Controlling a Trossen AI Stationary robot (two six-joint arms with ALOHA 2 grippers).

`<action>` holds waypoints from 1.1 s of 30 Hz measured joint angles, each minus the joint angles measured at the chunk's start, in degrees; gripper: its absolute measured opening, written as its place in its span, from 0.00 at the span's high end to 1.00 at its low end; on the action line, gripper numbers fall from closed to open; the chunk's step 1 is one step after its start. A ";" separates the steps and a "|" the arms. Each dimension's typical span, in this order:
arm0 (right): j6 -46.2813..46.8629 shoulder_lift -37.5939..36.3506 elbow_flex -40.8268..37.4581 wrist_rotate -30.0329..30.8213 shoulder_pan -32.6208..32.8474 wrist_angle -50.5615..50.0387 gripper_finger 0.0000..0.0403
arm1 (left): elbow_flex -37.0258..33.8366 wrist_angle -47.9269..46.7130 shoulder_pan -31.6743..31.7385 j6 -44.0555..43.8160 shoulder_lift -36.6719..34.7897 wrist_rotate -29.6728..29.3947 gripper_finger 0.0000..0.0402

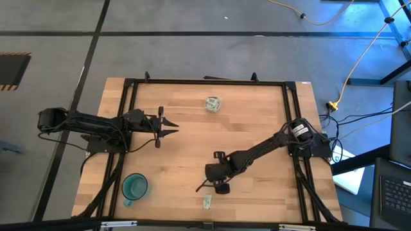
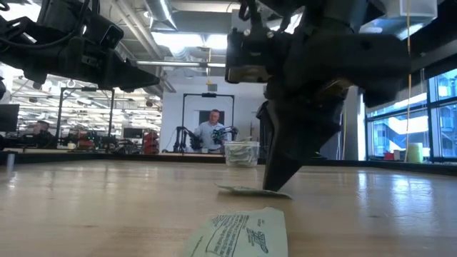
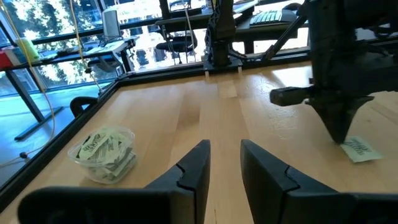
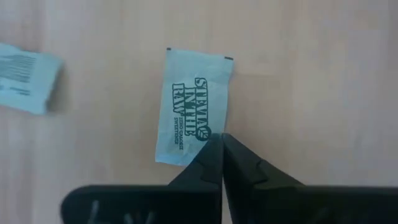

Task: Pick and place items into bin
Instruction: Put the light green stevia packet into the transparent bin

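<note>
Pressing down near the front edge of the surface (image 1: 257,128), the right end effector (image 4: 221,152) has its fingertips together, touching the lower edge of one green packet (image 4: 194,106); nothing is clamped between them as far as the wrist view shows. A second packet (image 1: 207,202) lies just beside it, closer to the front edge, flat and untouched.

Progress, judged: the bin (image 1: 212,104) at the far middle of the surface already holds a heap of packets, so most of the job looks done. Two packets remain loose, both near the right end effector and well apart from the bin.

Left end effector (image 3: 222,163) hovers over the left side of the surface, fingers apart, empty, waiting.

Obstacles: a teal cup (image 1: 135,187) stands at the front left corner, off the likely path from packets to bin. That path looks open. Risk, judged: the packet lies flat against the wood, so closed tips may slide it instead of lifting it.

Beyond the surface, a person (image 2: 212,128) sits in the room.
</note>
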 joint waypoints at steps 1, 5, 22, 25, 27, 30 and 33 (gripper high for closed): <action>-0.04 0.00 0.02 0.21 -0.40 -0.54 0.99 | 0.00 0.00 0.00 0.00 0.00 0.00 0.80; 0.11 0.00 0.00 3.93 -2.02 -3.45 0.99 | 0.00 0.00 0.00 0.00 0.00 -0.01 0.80; -0.07 0.63 4.84 5.74 -3.88 -9.95 0.95 | 0.02 0.00 0.00 -0.42 0.00 -0.02 0.80; -0.49 0.64 6.97 5.59 -3.86 -10.76 0.91 | 0.02 -0.02 0.00 -0.42 0.00 -0.02 0.80; -0.61 0.59 8.03 5.61 -3.84 -11.77 0.88 | 0.02 -0.04 0.00 -0.42 0.00 -0.02 0.80; -0.98 0.57 8.77 5.66 -3.84 -11.82 0.84 | 0.02 -0.11 0.00 -0.42 0.00 -0.02 0.81; 0.34 0.54 9.16 5.66 -3.78 -12.27 0.81 | 0.02 -0.47 0.00 -0.42 0.00 -0.02 0.80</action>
